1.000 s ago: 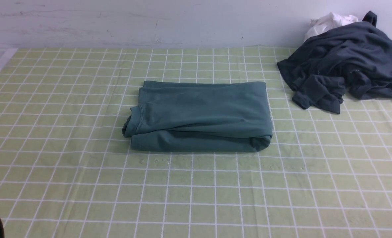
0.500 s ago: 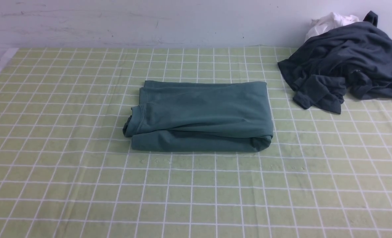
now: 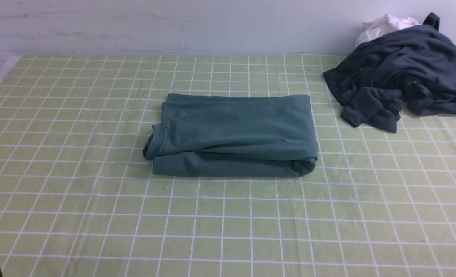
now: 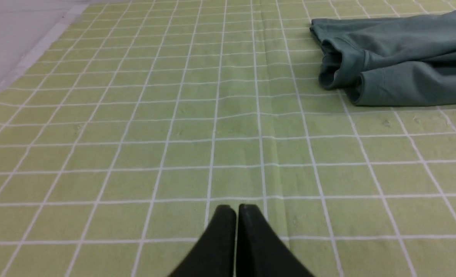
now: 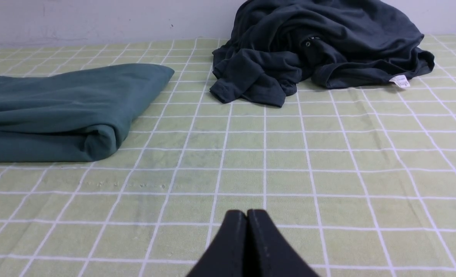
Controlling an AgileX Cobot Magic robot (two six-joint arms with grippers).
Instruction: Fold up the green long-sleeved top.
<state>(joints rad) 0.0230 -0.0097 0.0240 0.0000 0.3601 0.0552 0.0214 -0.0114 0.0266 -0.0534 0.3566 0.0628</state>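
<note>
Your left hand point(image 4: 237, 209), black and slim-fingered, has its fingertips drawn together with nothing between them, and it sits near the table's robot-side edge, off to the left of the work. From there you would reach forward and to the right for the dark teal-green cotton top point(image 3: 239, 129), which lies well apart from it, folded into a rough rectangle just left of the middle of the checked green table point(image 3: 220, 215), towards the far side. Its long axis runs left to right, so its crumpled left end offers itself to your left hand and its rounded right end to your right. Neither end is touched. Your right hand point(image 5: 247, 213) is closed too and holds nothing; the top lies forward and to the left of it. If you judge the fold unfinished, open both hands before reaching. Keep your right arm clear of the charcoal-grey cloth garment point(image 3: 401, 69) bunched at the far right.
</note>
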